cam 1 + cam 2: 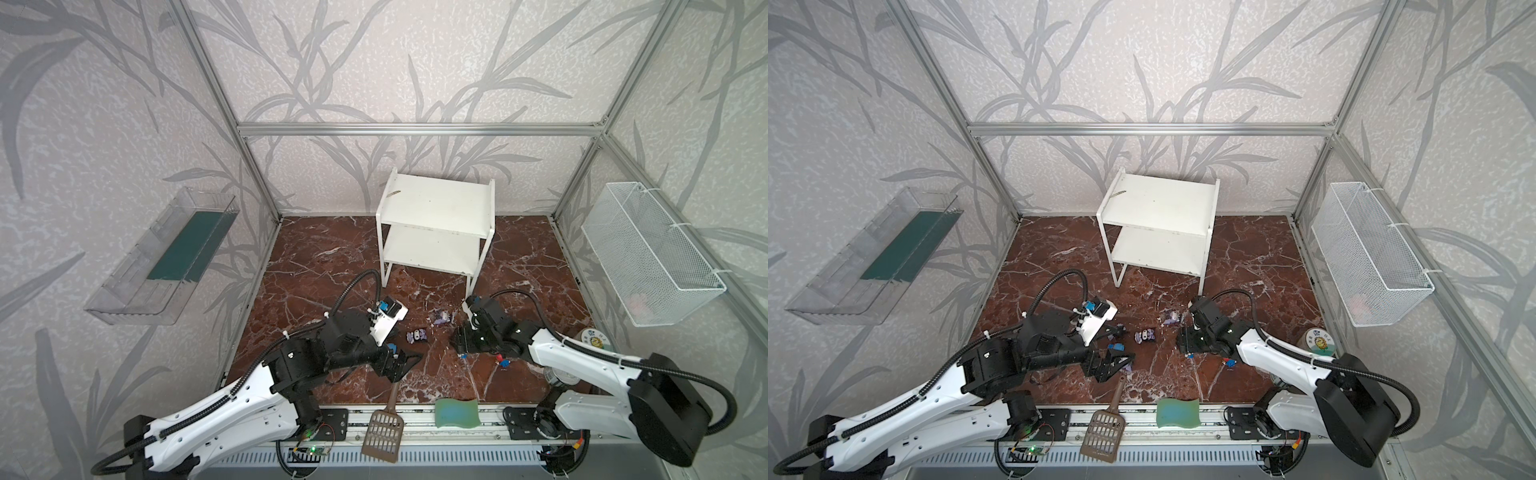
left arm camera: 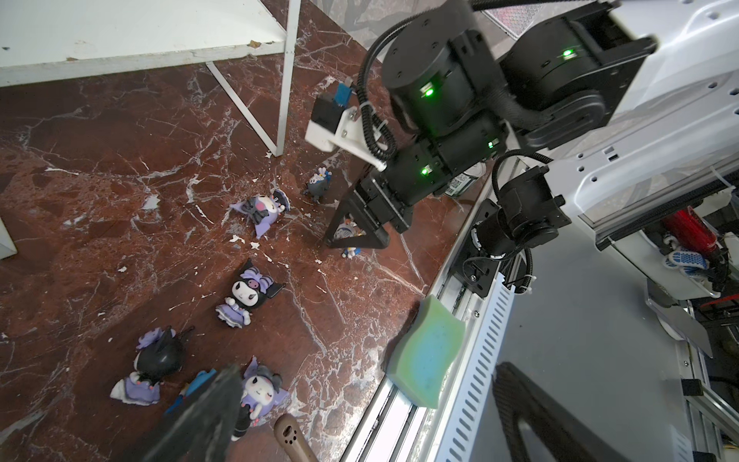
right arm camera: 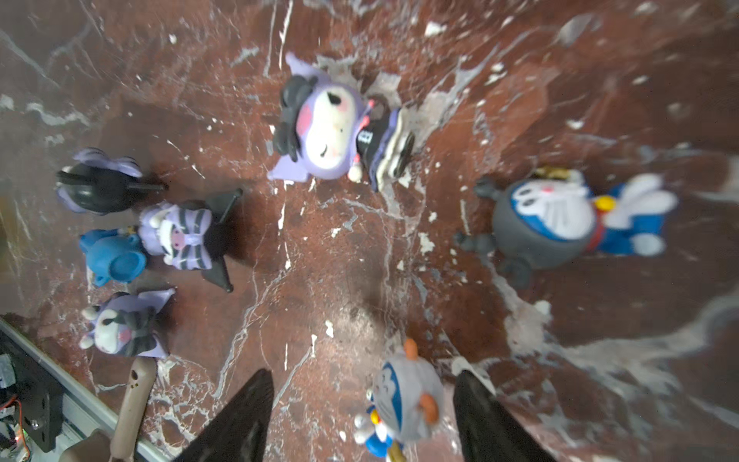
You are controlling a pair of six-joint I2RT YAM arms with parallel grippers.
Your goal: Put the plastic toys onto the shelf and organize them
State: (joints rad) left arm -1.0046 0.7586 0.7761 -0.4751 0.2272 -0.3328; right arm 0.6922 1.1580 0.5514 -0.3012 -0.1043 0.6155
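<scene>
Four purple-black toys (image 2: 248, 296), four blue-white toys (image 3: 560, 220), all on the floor (image 1: 332, 257) in front of the shelf (image 1: 436, 199); left gripper (image 1: 409, 368) spread wide, right gripper (image 3: 364, 374) spread, straddling one blue-white toy (image 3: 404, 400).

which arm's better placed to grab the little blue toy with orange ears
Right: the right tool stands open astride that toy on the floor; the left tool, also open, sits by the purple toys.

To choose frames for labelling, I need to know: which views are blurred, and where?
Right wrist view: soft all over, the grey-headed blue figurine smeared. Left wrist view: sharp on the black-hooded purple figurine in the middle; only the close black fingers are blurred. In both top views: in focus and evenly lit, no glare on the white shelf.
</scene>
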